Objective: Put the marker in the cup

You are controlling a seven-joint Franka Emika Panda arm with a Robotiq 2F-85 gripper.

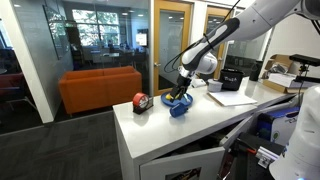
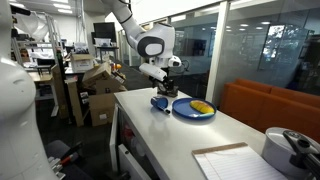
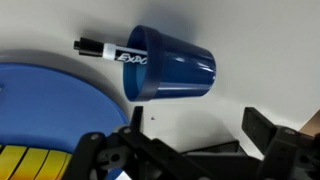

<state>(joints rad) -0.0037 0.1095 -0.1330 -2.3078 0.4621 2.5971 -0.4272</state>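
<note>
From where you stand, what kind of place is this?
Probably an office or lab: glass-walled rooms, an orange sofa, and cardboard boxes beside a white table.

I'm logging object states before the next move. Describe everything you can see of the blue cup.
The cup is a small, smooth blue tumbler, plastic by its look and slightly tapered. It lies tipped on its side on the white table, close beside the blue plate. The marker meets one end of it, black cap pointing away; its other end sits inside the cup. The open gripper hovers nearby without touching the cup.
</note>
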